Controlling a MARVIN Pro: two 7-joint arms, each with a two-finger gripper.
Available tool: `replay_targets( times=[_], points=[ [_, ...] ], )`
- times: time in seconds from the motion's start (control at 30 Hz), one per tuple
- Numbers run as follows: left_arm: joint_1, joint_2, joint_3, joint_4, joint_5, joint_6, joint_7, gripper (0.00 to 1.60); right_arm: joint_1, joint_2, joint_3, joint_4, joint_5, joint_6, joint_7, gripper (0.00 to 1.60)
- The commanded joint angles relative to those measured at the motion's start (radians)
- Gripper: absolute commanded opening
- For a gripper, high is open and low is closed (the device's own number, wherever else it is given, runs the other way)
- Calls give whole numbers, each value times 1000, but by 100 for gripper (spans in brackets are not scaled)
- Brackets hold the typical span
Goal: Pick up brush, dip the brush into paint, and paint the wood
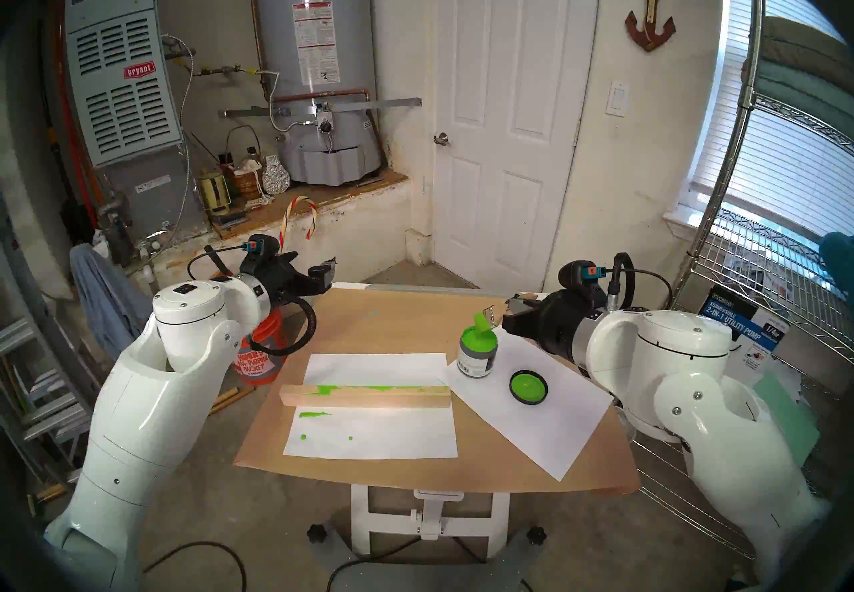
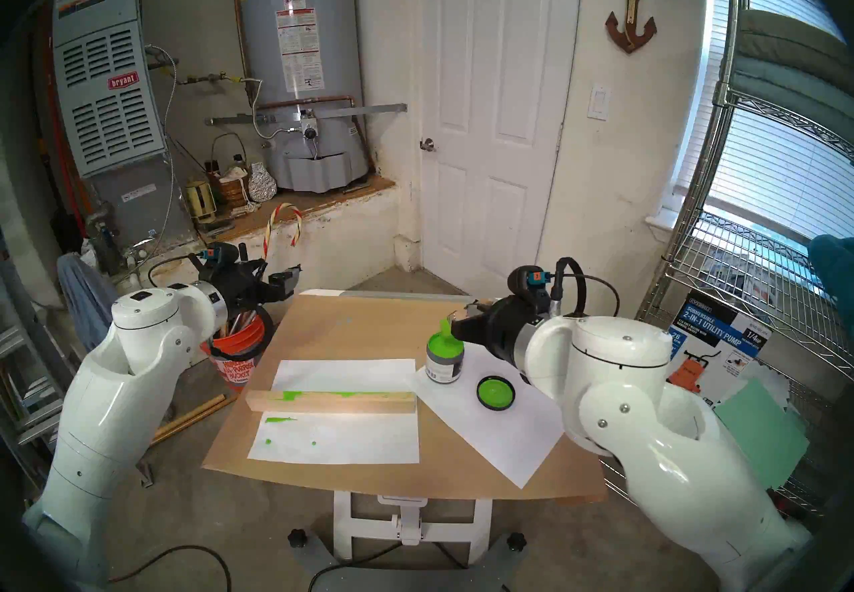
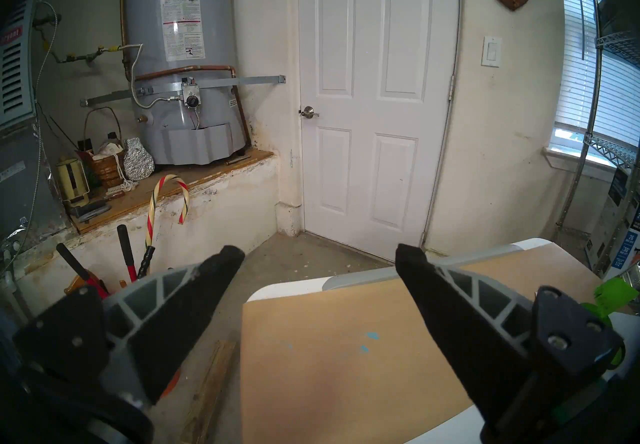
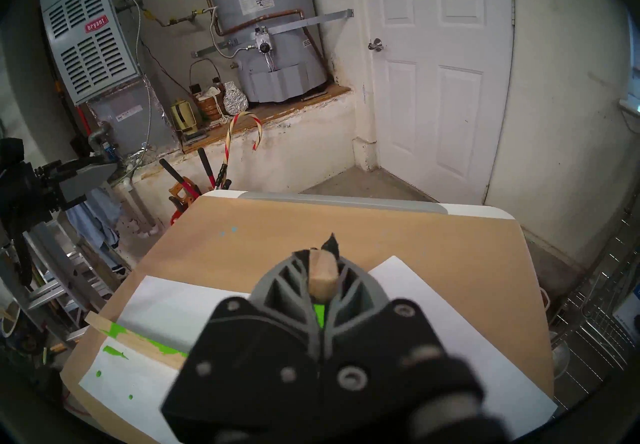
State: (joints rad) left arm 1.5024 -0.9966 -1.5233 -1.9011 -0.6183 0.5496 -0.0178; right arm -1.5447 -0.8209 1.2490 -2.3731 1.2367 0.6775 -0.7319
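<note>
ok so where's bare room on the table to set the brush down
The far brown strip of the table, beyond the left paper, is bare. So is the near right paper, below the lid. It is crowded around the paint can and the wood.

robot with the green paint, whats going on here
The robot is painting a strip of wood green. Its right gripper is shut on a small brush, whose green bristles are at the mouth of the open paint can. Whether they are in the paint is unclear. The wood is only partly painted on top. The lid lies on paper beside the can. The left gripper is open and empty, off to the side.
</note>
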Motion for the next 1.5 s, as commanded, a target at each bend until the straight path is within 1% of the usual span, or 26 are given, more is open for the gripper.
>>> replay_targets(
  times=[0.0, 0.2, 0.47, 0.57, 0.67, 1.03, 1.23, 1.47],
  points=[
    [-9, 2, -9, -17, -2, -2, 1, 160, -23, 12, 1, -11, -9, -11, 11, 0],
    [-9, 2, -9, -17, -2, -2, 1, 160, -12, 1, -17, 1, -21, -12, 15, 0],
    [-9, 2, -9, -16, -2, -2, 1, 160, 58, -30, -64, 39, -36, 18, 0, 0],
    [-9, 2, -9, -16, -2, -2, 1, 160, 83, -44, -81, 68, -41, 29, -7, 0],
    [-9, 2, -9, -16, -2, -2, 1, 160, 100, -53, -91, 90, -44, 39, -8, 0],
    [-9, 2, -8, -16, -2, -2, 1, 160, 164, -93, -163, 151, -79, 72, -6, 0],
    [-9, 2, -9, -16, -2, -2, 1, 160, 185, -111, -187, 180, -96, 78, -8, 0],
    [-9, 2, -9, -17, -2, -2, 1, 160, 186, -107, -189, 200, -113, 66, 9, 0]
  ],
)
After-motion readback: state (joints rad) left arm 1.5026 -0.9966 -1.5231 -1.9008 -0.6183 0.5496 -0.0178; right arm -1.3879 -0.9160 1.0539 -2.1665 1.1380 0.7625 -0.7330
